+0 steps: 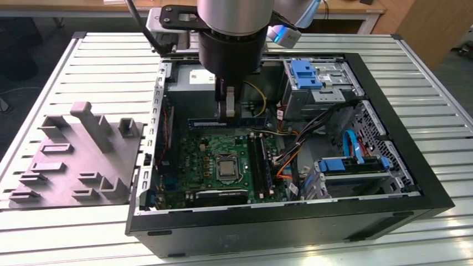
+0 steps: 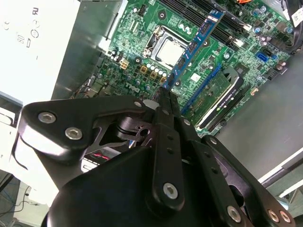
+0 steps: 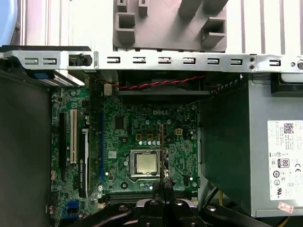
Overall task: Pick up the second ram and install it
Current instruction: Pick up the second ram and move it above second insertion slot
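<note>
The second ram [image 1: 203, 123] is a long, narrow blue-edged board with dark chips, and my gripper [image 1: 227, 113] is shut on its middle. It hangs level inside the open black computer case [image 1: 384, 210], above the green motherboard [image 1: 194, 160] and close to the grey power supply [image 1: 190, 78]. In the second wrist view the ram [image 2: 194, 45] runs out from my gripper [image 2: 165, 94] over the board, beside the processor [image 2: 169, 49]. The first wrist view shows the ram [image 3: 163, 146] edge-on above my gripper [image 3: 164, 185]. It lies crosswise to the long black memory slots [image 1: 256, 158].
A grey moulded parts fixture [image 1: 81, 160] lies on the slatted table at the exterior view's left. Inside the case are a drive cage with a blue latch [image 1: 307, 75], bundled cables [image 1: 296, 138] and a blue-railed bay [image 1: 347, 165]. The case's metal wall [image 3: 156, 60] borders the board.
</note>
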Tool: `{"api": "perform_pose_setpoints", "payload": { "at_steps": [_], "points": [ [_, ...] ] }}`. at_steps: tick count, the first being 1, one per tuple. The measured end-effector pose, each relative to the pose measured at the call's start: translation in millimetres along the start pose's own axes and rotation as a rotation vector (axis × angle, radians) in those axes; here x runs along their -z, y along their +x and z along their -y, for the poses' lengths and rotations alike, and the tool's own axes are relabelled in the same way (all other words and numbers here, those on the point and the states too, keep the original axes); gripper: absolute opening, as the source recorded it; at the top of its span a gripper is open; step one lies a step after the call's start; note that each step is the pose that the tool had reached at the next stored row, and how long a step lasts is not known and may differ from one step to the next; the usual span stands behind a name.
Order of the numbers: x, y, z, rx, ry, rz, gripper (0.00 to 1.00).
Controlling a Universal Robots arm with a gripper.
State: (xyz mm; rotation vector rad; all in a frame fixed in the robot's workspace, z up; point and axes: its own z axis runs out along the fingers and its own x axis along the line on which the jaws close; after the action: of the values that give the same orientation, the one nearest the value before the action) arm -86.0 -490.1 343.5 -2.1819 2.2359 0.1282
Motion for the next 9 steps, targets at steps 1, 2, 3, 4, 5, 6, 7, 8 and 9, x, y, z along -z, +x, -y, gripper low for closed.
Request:
{"api": "perform_pose_setpoints", "payload": {
  "at_steps": [1, 2, 3, 4, 5, 6, 7, 8, 9],
  "points": [
    [-0.7, 0.0, 0.0, 0.0, 0.0, 0.0, 0.11],
    [-1.4, 0.0, 0.1, 0.0, 0.0, 0.0, 0.11],
    [-2.1, 0.0, 0.2, 0.0, 0.0, 0.0, 0.11],
    [-2.7, 0.0, 0.2, 0.0, 0.0, 0.0, 0.11],
    [-3.2, 0.0, 0.4, 0.0, -0.0001, 0.0, 0.11],
    [-3.7, 0.0, 0.6, 0.0, 0.0, 0.0, 0.11],
    [-5.7, 0.2, 1.4, 0.0, -0.0001, -0.0001, 0.11],
    [-6.3, 0.2, 1.6, 0.0, 0.0, 0.0, 0.11],
    [-6.7, 0.2, 1.9, 0.0, 0.0, 0.0, 0.11]
  ]
}}
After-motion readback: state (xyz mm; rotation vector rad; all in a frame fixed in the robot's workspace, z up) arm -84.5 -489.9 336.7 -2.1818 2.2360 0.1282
